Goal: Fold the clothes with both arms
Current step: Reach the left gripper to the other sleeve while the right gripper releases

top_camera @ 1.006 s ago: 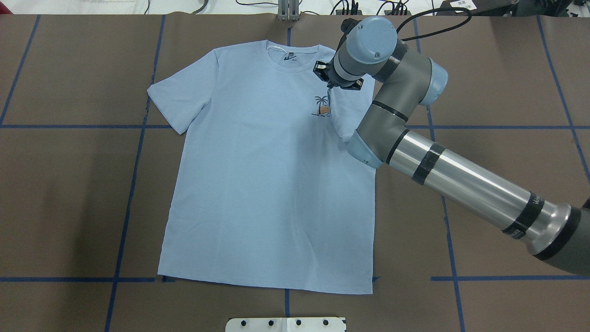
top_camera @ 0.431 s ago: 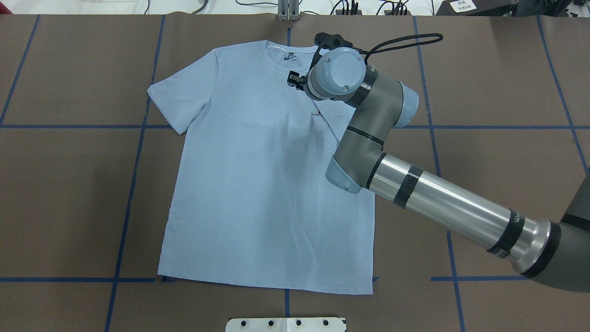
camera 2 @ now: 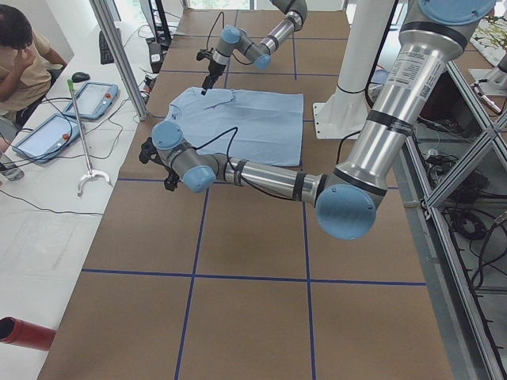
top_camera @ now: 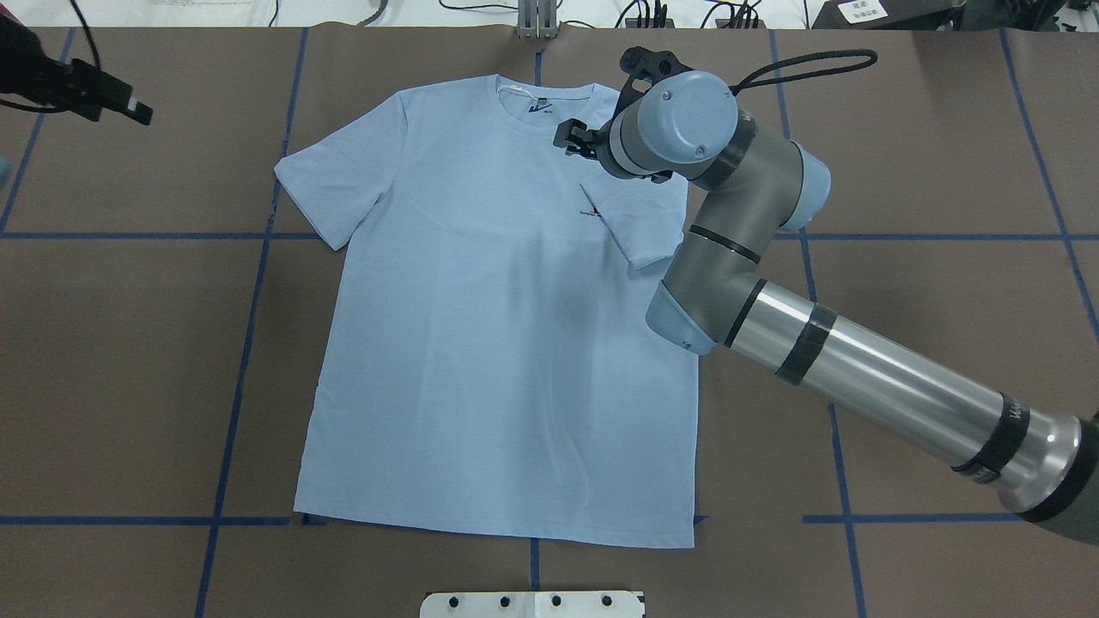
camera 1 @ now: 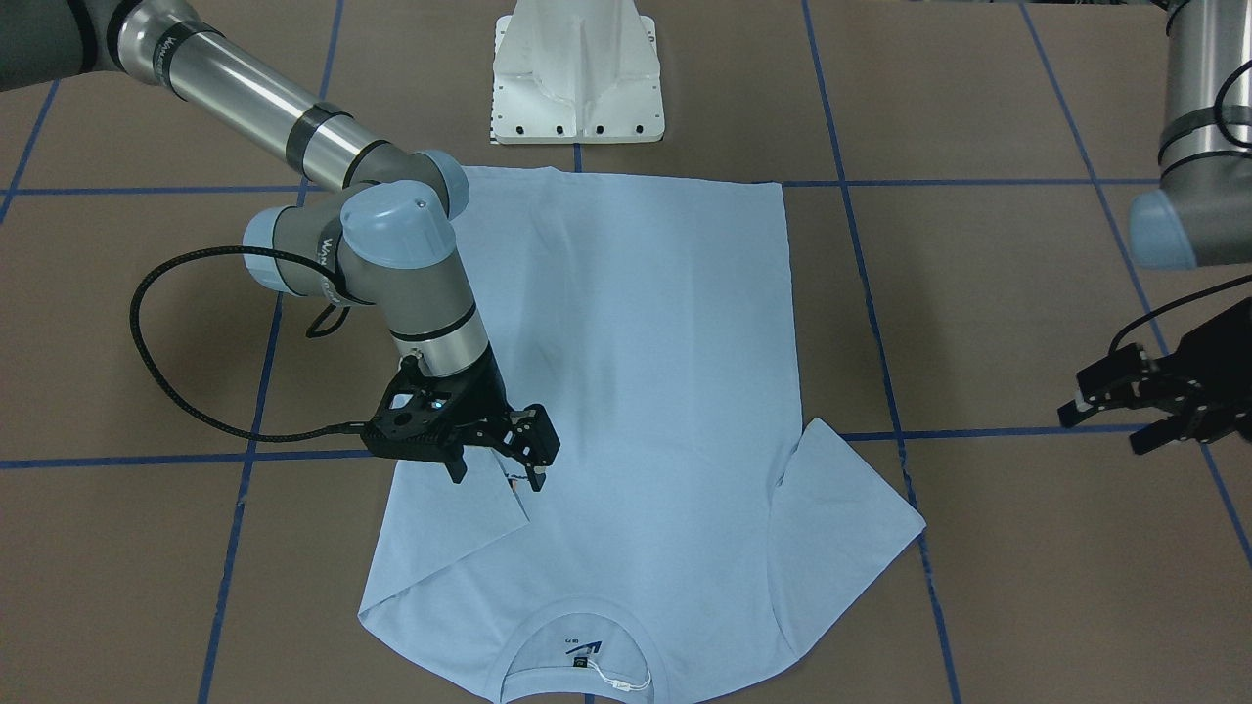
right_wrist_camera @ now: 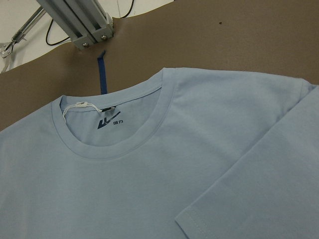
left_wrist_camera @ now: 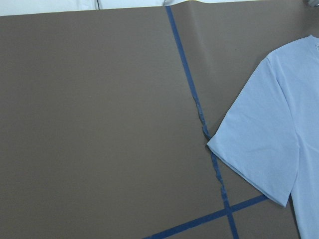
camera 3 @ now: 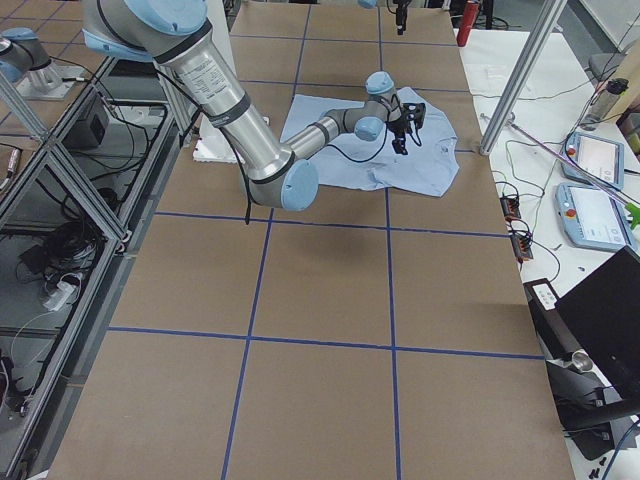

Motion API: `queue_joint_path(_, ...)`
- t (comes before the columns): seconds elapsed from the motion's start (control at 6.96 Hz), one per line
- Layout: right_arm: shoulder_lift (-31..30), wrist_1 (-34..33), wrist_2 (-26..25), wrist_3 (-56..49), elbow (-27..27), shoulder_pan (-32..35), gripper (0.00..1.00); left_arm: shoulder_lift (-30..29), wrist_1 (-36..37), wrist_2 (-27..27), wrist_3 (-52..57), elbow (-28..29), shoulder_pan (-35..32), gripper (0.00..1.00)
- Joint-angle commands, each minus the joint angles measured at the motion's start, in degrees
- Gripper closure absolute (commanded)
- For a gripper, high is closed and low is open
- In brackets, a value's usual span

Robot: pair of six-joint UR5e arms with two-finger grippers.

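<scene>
A light blue T-shirt (top_camera: 481, 360) lies chest-up on the brown table (top_camera: 944, 172), collar (right_wrist_camera: 114, 144) toward the top of the overhead frame and hem toward the bottom. The folded sleeve (top_camera: 640, 219), at upper right of the shirt in that view, is already turned inward across the chest, leaving only a sliver of the print (top_camera: 591, 210) showing at its edge. The right gripper (camera 1: 497, 477) hangs just above that sleeve's tip with its fingers spread and nothing between them, so the first sleeve fold looks done and let go. The left gripper (camera 1: 1105, 425) is moving in, still off the cloth at the right edge of the front-facing view, well apart from the shirt, its fingers apparently parted and empty. The flat sleeve (top_camera: 339, 176), at upper left of the overhead frame, is not yet folded. The next move likely falls to the left arm: reach that sleeve's outer edge, pinch it low against the table and carry it inward to match, while the right arm clears off without dragging its own fold.
</scene>
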Motion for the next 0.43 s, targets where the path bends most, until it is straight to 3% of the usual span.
queue_joint_path(0.0, -9.2, 0.3, 4.8, -0.9, 9.6, 1.6, 0.00, -7.4, -5.1, 4.4, -6.8, 9.8, 5.1, 0.16)
queue_joint_path(0.14, -12.6, 0.3, 4.9, -1.6, 13.2, 1.7, 0.00, -9.3, -7.8, 7.7, -12.4, 13.8, 7.1, 0.27)
queue_joint_path(0.29, -12.8, 0.4, 4.9, -2.3, 13.5, 2.2, 0.00, -10.7, -8.1, 9.7, -16.0, 14.6, 8.7, 0.28)
